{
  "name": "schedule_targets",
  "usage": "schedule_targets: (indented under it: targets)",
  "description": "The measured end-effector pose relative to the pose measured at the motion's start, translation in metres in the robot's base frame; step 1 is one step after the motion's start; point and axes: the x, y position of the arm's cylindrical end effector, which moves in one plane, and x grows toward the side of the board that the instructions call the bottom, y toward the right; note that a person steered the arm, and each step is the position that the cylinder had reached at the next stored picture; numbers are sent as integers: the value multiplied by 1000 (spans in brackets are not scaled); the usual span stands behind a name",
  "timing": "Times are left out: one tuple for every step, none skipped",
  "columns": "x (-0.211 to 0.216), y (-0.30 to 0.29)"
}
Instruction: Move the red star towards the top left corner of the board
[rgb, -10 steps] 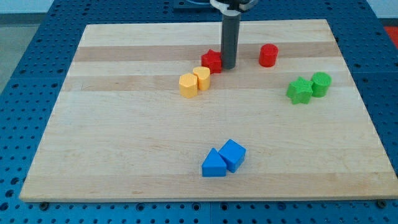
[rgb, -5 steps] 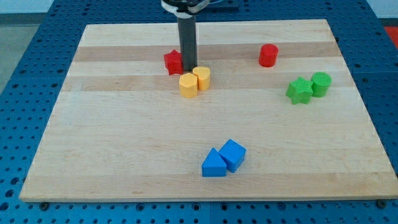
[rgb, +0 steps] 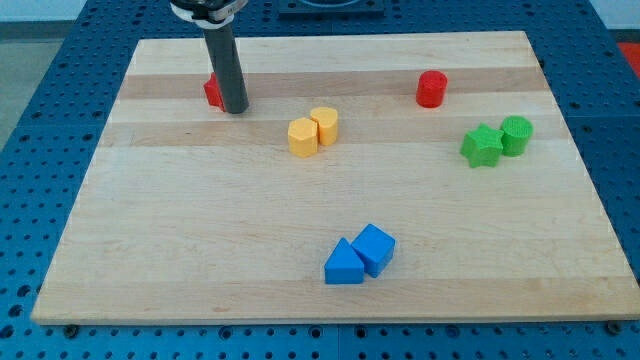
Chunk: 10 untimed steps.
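The red star (rgb: 212, 91) lies on the wooden board (rgb: 200, 220) in its upper left part, mostly hidden behind my dark rod. My tip (rgb: 235, 109) rests on the board right against the star's right side. The star sits some way right of and below the board's top left corner.
Two yellow blocks (rgb: 313, 131) touch each other right of my tip. A red cylinder (rgb: 431, 89) stands at the upper right. A green star (rgb: 481, 146) and a green cylinder (rgb: 516, 134) sit at the right. A blue triangle (rgb: 343, 264) and blue cube (rgb: 375, 247) lie low centre.
My rod has slid left across the board's upper part, pushing the red star left with it, past the yellow blocks. The other blocks have not moved.
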Motion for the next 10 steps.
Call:
schedule_targets:
  targets:
    - [-24,0]
    - [-42,-12]
    - [-43,-38]
    - [-43,-62]
    - [-36,-81]
    - [-15,-89]
    - [-12,-105]
    - [-20,-115]
    - [-37,-115]
    - [-49,-115]
